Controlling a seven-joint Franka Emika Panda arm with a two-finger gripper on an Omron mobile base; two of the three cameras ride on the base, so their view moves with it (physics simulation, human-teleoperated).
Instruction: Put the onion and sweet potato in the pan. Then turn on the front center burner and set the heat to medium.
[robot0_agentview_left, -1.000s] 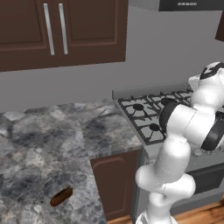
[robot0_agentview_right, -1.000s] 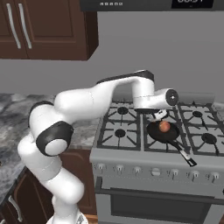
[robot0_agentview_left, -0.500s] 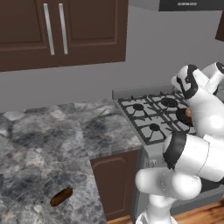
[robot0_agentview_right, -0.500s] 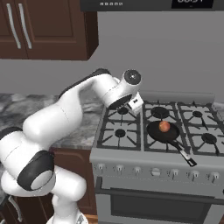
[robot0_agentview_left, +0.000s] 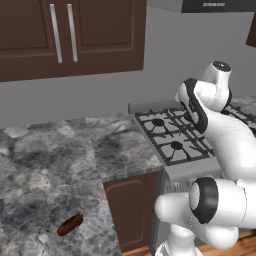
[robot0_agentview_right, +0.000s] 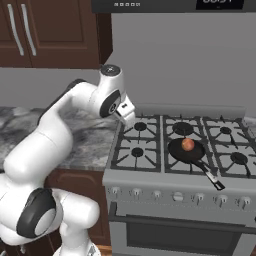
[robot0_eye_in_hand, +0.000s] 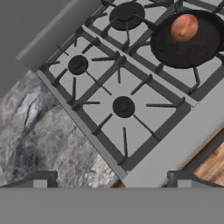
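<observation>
On the range: pan (robot0_agentview_right: 186, 151) sits on the front center burner, onion (robot0_agentview_right: 187, 144) inside it.
Fingers (robot0_agentview_right: 128, 118): spread wide, empty, above the range's left edge.
Sweet potato (robot0_agentview_left: 70, 224): on the worktop (robot0_agentview_left: 50, 165), well left of the range.
Hood display: unreadable.

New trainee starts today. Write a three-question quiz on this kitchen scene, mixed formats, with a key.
1. True or false: the onion lies in the pan.
2. Where is the sweet potato? A) in the pan B) on the granite counter C) on a burner
3. Fill in: the gripper is ____, holding nothing.

Key: 1 true; 2 B; 3 open.
</observation>
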